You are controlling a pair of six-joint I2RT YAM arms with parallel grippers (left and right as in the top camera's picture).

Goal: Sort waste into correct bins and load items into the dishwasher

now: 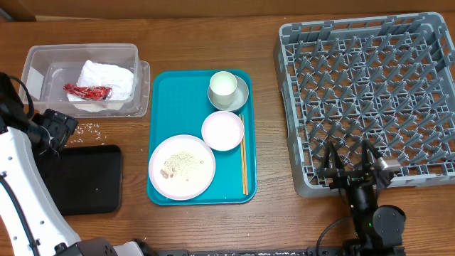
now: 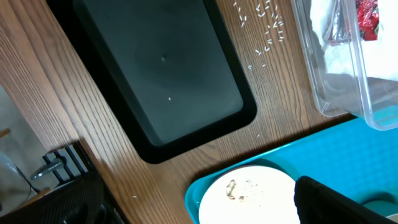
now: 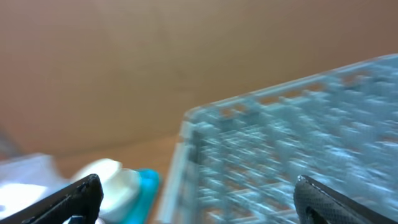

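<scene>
A wood-grain table [image 1: 213, 28] is pictured under a clear, glossy plastic tub [image 1: 43, 53], in which a crumpled paper napkin [image 1: 106, 77] and a shiny, crinkled red wrapper [image 1: 88, 91] are seen. A matt black tray [image 1: 85, 178], a smooth teal tray [image 1: 178, 92] and a grey plastic dish rack [image 1: 370, 92] are shown alongside.

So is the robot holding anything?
Nothing. The left hand, by the black tray, and the right hand, by the grey rack, are both open and empty.

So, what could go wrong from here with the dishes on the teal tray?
The plate holds food scraps; tilting it early could spill them, like the rice grains already on the table. The cup sits in the grey-green bowl; lifting one may tip the other.
</scene>
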